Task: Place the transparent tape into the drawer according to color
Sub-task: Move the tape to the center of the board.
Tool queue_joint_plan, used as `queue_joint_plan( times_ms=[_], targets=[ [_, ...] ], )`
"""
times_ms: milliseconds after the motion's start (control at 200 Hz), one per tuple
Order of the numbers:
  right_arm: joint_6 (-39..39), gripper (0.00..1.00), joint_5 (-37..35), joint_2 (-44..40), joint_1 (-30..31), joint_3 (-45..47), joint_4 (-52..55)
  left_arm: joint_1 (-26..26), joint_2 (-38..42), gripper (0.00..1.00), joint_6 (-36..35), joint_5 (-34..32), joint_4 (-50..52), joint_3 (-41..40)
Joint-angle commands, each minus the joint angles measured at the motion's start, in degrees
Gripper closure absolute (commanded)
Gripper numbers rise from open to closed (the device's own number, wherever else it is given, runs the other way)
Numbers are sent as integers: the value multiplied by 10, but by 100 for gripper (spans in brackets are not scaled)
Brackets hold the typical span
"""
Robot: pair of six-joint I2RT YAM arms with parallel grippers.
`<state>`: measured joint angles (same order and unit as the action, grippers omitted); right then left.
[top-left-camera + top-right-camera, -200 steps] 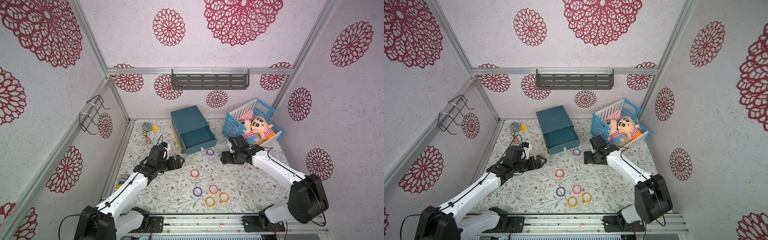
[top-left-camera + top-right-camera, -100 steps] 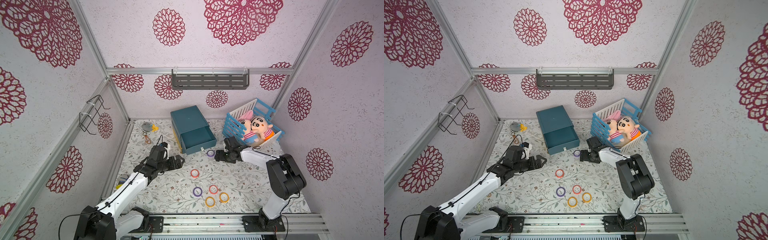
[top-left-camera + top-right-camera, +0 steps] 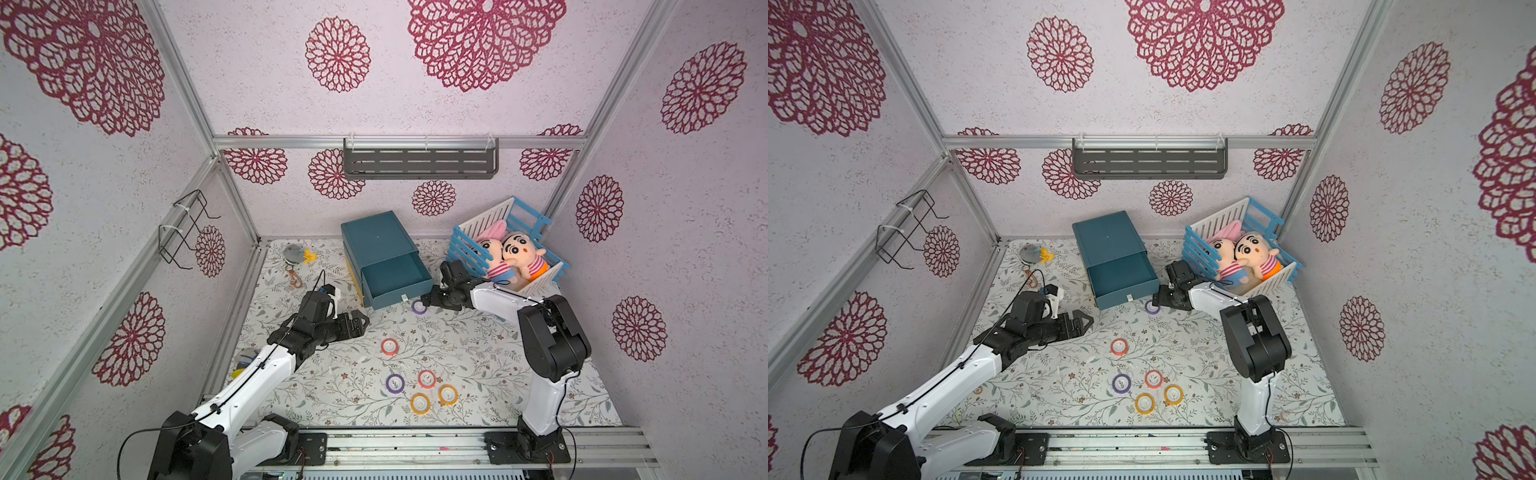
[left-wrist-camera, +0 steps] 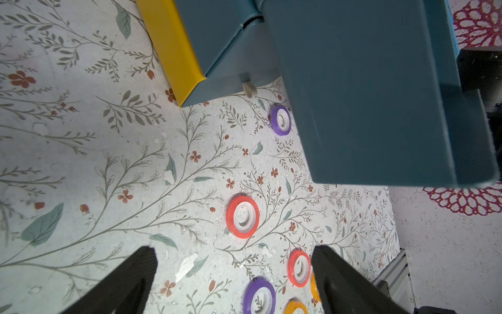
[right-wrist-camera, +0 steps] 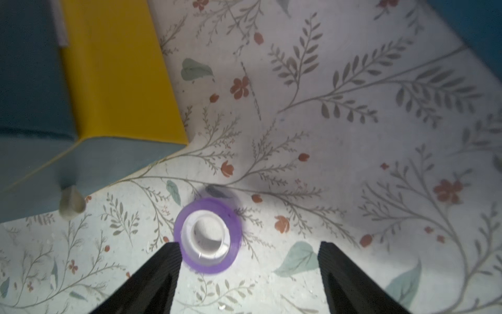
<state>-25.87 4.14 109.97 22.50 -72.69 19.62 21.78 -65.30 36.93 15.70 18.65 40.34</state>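
Floral mat [image 3: 478, 353]: purple, white-cored tape roll [image 5: 207, 239]

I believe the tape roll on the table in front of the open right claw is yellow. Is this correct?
No: the tape roll is purple, not yellow. The right wrist view shows it on the table before the open right claw.

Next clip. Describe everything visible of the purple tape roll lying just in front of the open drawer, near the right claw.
The purple tape roll is a small flat ring of translucent purple tape wound on a whitish, glossy core with a hollow centre. It lies flat on the floral mat, just before the front of the teal drawer and apart from it. The open right claw has it off-centre between its tips. One finger overlaps its edge, but contact is unclear.
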Motion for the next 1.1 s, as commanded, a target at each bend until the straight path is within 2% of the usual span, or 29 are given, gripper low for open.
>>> queue_joint_plan(
  times_ms=[0, 270, 586, 811, 1096],
  targets=[
    [18, 13, -34, 24, 8, -33, 23, 5, -6, 3, -2, -4, -16, -1],
    [24, 13, -41, 42, 17, -39, 35, 5, 1, 3, -3, -7, -9, -3],
    [32, 14, -66, 24, 17, -18, 57, 5, -1, 3, -4, -7, -13, -4],
    [33, 14, -55, 8, 17, -5, 51, 5, 4, 3, -4, -7, -12, -3],
    [53, 14, -78, 54, 24, -37, 93, 5, 1, 3, -5, -5, -14, -4]
  ],
)
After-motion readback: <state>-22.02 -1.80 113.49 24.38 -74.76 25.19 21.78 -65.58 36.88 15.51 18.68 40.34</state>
